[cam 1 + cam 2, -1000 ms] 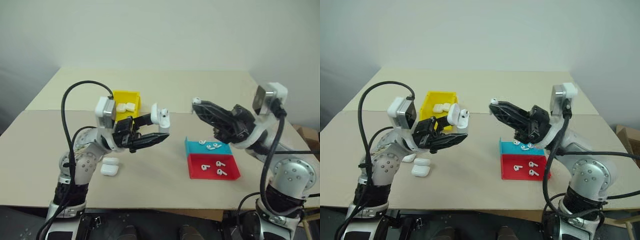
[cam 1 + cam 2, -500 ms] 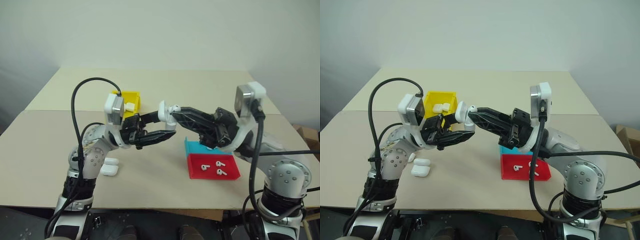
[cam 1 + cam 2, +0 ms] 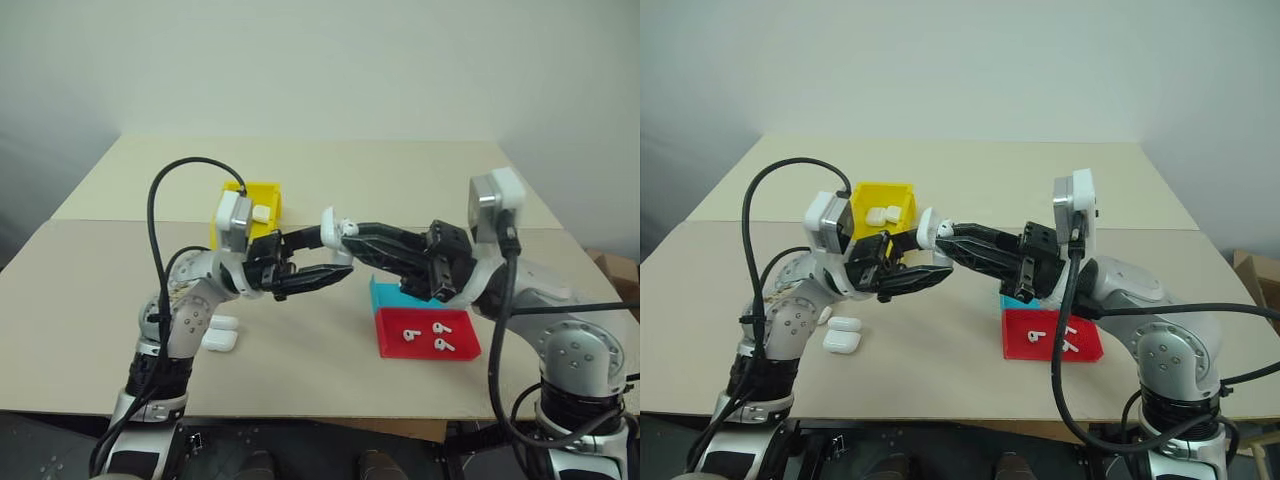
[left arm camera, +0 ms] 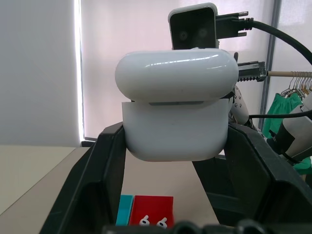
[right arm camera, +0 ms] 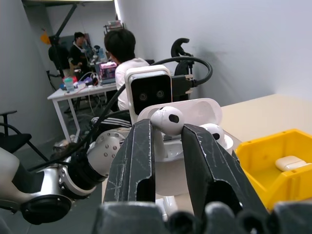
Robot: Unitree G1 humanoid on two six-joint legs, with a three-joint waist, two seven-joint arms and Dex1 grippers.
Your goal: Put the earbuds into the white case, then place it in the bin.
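The left pincer (image 3: 335,266) is clenched on the white case (image 4: 175,105), lid flipped open, held above the surface at mid-scene. The right pincer (image 5: 165,141) grips an earbud (image 5: 167,119) pressed at the case's mouth. The yellow bin (image 3: 866,200) sits at ten o'clock of the case, with cases inside.

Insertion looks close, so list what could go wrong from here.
1. The right hand pinches an earbud right at the open case; slightly misaligned, it could miss its slot and drop to the table.
2. The left hand holds the case in mid-air by its lower half; a push from the earbud may tilt it or snap the lid shut.
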